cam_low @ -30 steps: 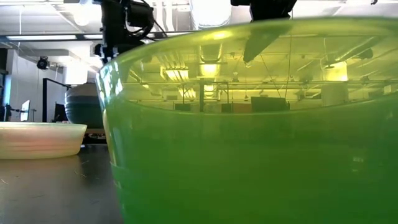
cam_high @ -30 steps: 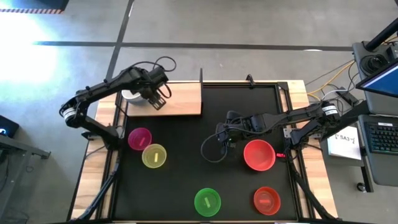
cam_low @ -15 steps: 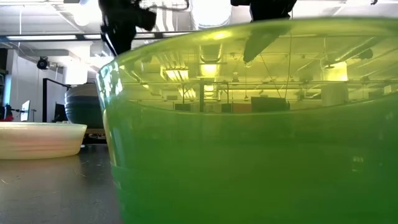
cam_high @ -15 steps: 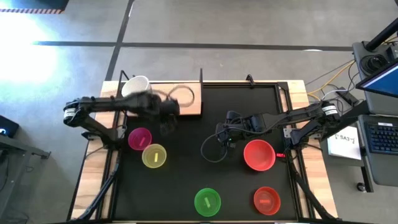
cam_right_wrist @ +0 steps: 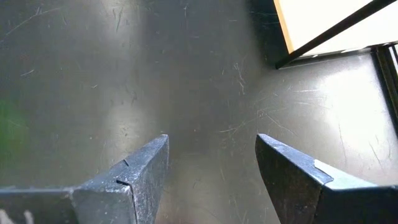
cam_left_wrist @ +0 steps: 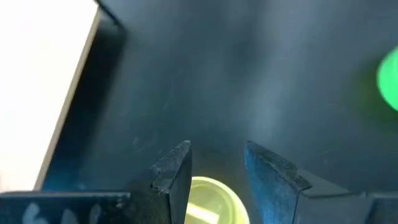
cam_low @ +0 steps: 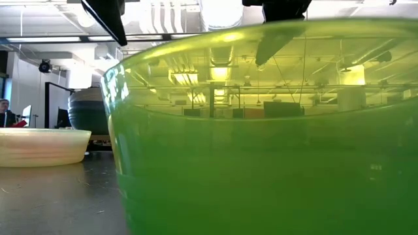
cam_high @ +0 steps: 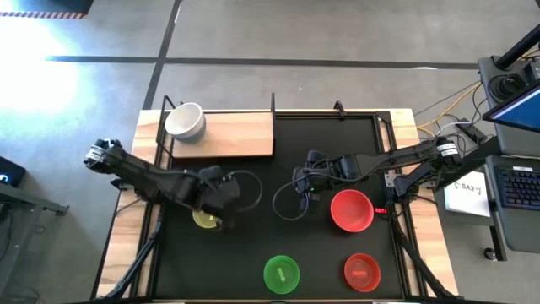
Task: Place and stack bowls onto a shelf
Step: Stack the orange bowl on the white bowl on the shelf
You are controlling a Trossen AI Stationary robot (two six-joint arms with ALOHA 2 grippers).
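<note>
Left of centre in the overhead frame, the yellow bowl (cam_high: 205, 219) sits on the black worktop (cam_high: 278, 177), half covered by the left gripper (cam_high: 221, 201) hanging just above it. The wrist view shows that gripper's fingers (cam_left_wrist: 172, 168) apart, with the bowl's yellow rim (cam_left_wrist: 211, 198) between and below them. This bowl looks like thin, light, stiff plastic with a smooth, probably slippery wall, so it should lift with little force but could skate or tip if pushed sideways. The sensible hold, as I judge it, is a pinch on the rim, one finger inside and one outside, rather than around the whole body.

At the upper left, the wooden shelf (cam_high: 236, 135) carries one white bowl (cam_high: 185, 122) at its left end; the rest of the board is bare. A magenta bowl is not visible from above; it may be hidden under the left arm.

Farther out, a large red bowl (cam_high: 351, 210) lies right of centre, with a smaller red bowl (cam_high: 360, 271) and a green bowl (cam_high: 281, 274) along the lower edge; the green one fills the table-level view. The right gripper (cam_high: 305, 183) waits over the middle of the worktop, just left of the large red bowl, its fingers (cam_right_wrist: 140, 177) spread wide over empty surface.
</note>
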